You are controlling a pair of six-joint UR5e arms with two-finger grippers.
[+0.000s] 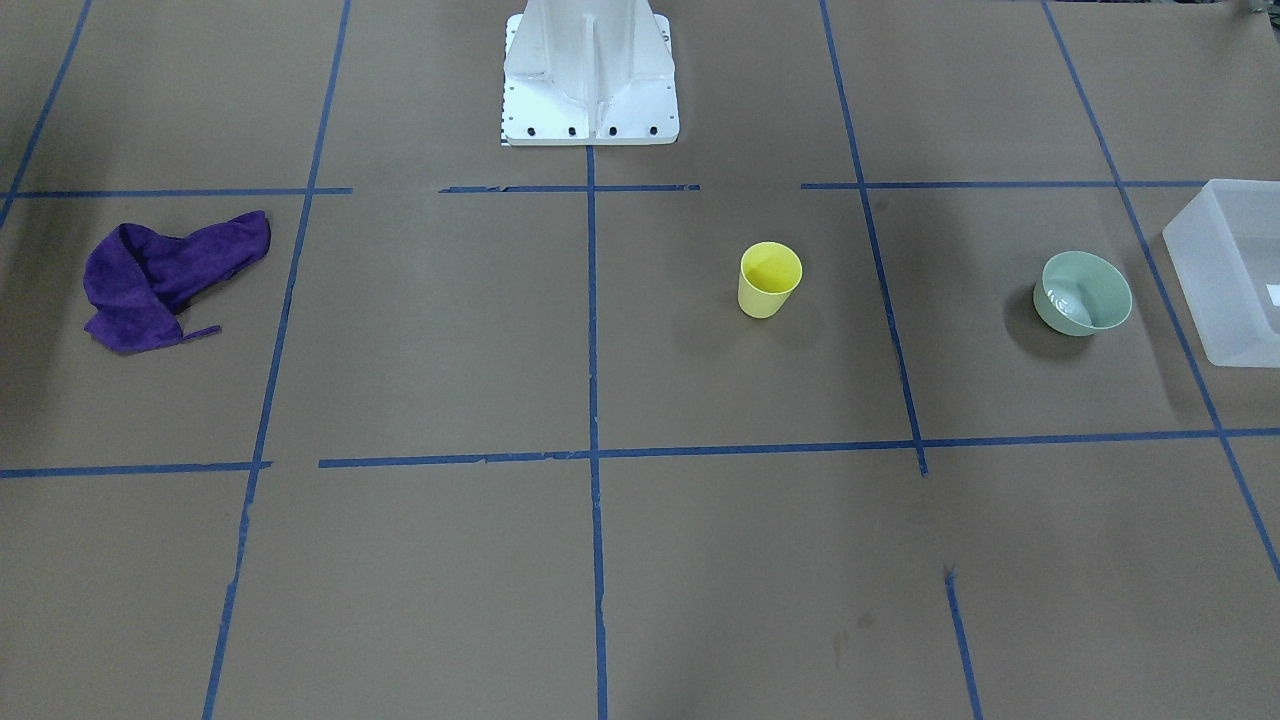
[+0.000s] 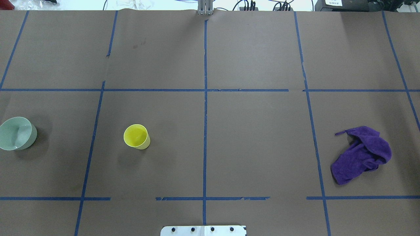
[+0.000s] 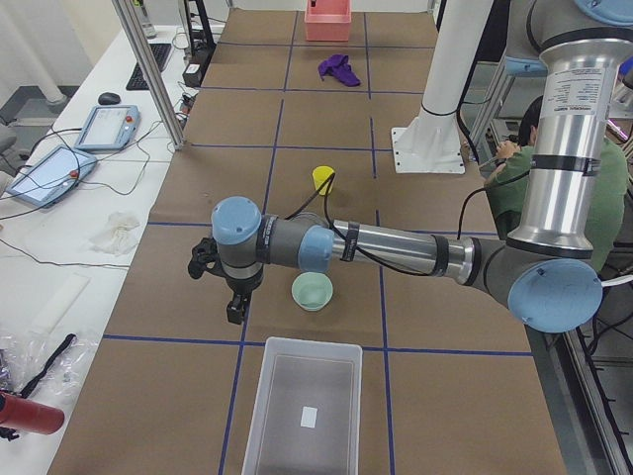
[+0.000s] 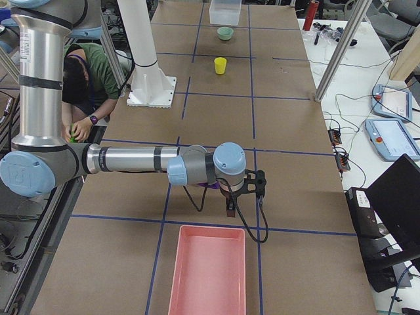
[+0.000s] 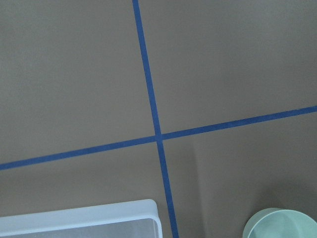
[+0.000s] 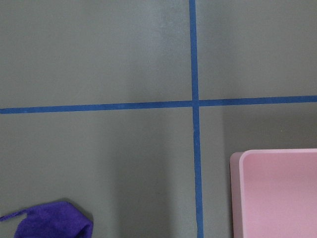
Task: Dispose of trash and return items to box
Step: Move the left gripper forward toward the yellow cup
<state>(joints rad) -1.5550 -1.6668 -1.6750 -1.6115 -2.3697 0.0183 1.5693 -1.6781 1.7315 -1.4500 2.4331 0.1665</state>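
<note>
On the table [image 1: 450,330], front-facing view: yellow cup [image 1: 770,280], upright, mouth up, just on the robot's left of the centre line of blue tape [image 1: 592,400]. Mint bowl [image 1: 1083,292], upright, farther toward the table's end on the robot's left, near the box [image 1: 1235,290] but apart from it. The box stands at that end and is cut off by the frame. Purple cloth [image 1: 170,275], crumpled, near the opposite end. White pedestal [image 1: 590,80] at the robot-side edge.

Overhead view: bowl at the table's left end, cup between it and the centre line, cloth well apart toward the right end.

Left side view: the near arm lies low across the table. The left tool [image 3: 234,309] points down above the table, just beside the bowl on the side away from the robot. I cannot tell whether it is open or closed. The box, at the near end, carries a small white label [image 3: 310,417]. Pink tray [image 3: 327,20] at the far end.

Right side view: the right tool [image 4: 231,209] points down between the cloth, which is mostly hidden behind it, and the pink tray at the near end. The tool's state cannot be told. A person [image 4: 98,69] in green crouches behind the pedestal.

Left wrist view: box corner, bowl rim, a tape crossing between them.

Right wrist view: cloth edge, tray corner.
</note>
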